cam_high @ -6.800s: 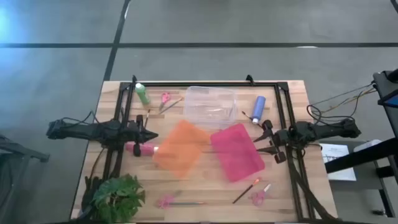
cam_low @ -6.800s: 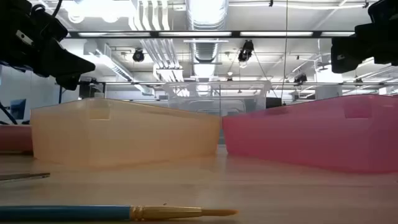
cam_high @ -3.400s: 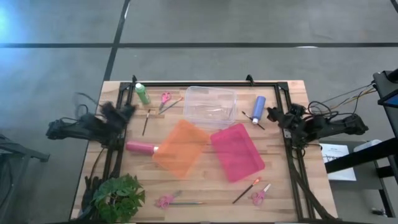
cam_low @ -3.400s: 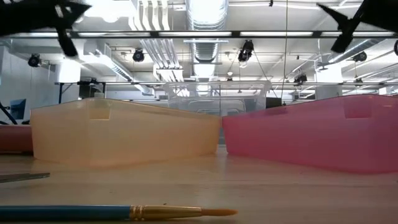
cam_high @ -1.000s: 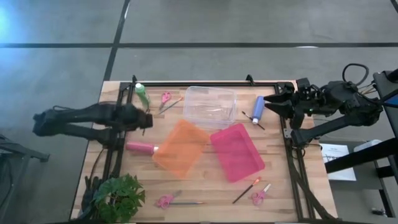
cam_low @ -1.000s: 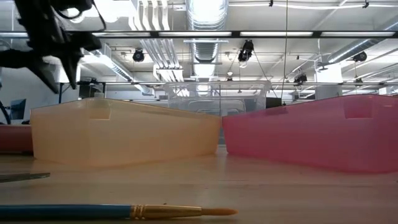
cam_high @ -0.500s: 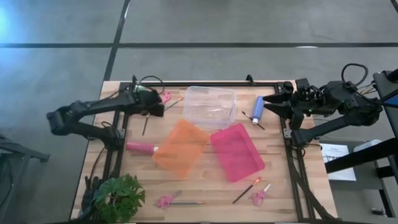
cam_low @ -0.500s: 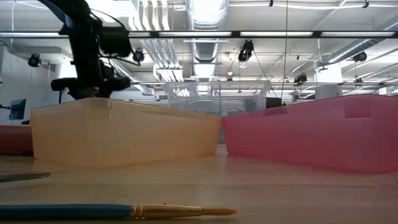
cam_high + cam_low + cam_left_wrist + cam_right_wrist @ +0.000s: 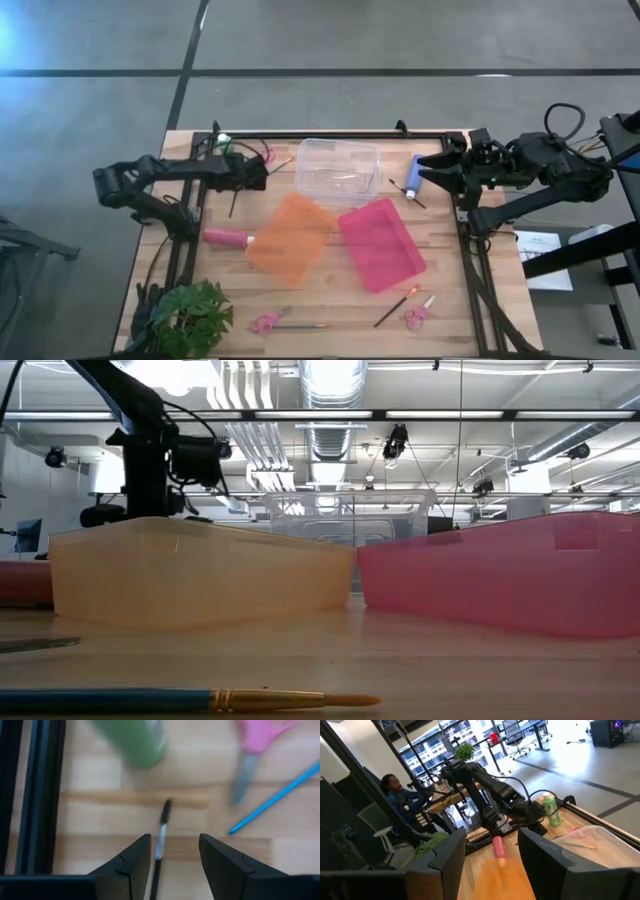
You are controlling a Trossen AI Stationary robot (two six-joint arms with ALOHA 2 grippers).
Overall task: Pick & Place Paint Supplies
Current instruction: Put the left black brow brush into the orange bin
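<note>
My left gripper is open and points down near the table's far left. Its fingers stand on either side of a thin dark-handled brush without touching it. The green bottle lies just beyond it. The pink-red bottle lies on its side left of the orange bin. My right gripper is open and empty, high above the table. The blue bottle lies at the far right with a dark brush next to it. Another brush lies near the front.
A clear bin, an orange bin and a pink bin fill the table's middle. Pink scissors and a blue brush lie by my left gripper. A plant stands front left. A blue-handled brush lies at the front. A person sits beyond the table.
My left gripper has swung from the table's left side toward the far edge and the green bottle, and has come down behind the orange bin over the dark brush. My right gripper has risen well up and tipped to point level across the table.
</note>
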